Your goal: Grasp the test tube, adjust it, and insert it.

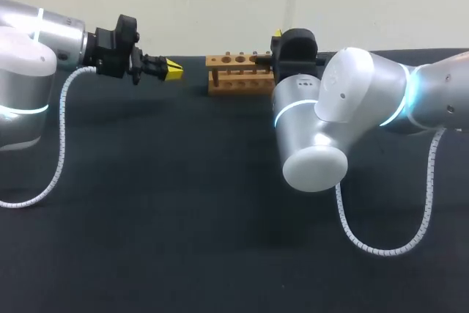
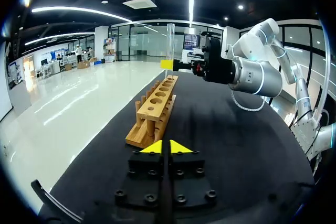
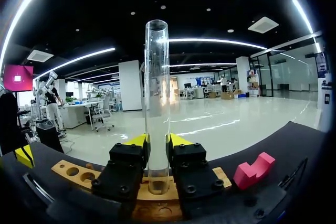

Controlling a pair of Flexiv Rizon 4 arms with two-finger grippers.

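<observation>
Above the black table (image 1: 183, 218), the left claw (image 2: 166, 147) hangs closed and empty, tips together, pointing at the wooden rack (image 2: 155, 109) ahead. At the rack's far end, the right claw (image 3: 157, 140) grips the test tube (image 3: 157, 93) upright over it.

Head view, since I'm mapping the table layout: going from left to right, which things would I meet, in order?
left pincer → wooden rack → test tube, standing upright.
</observation>
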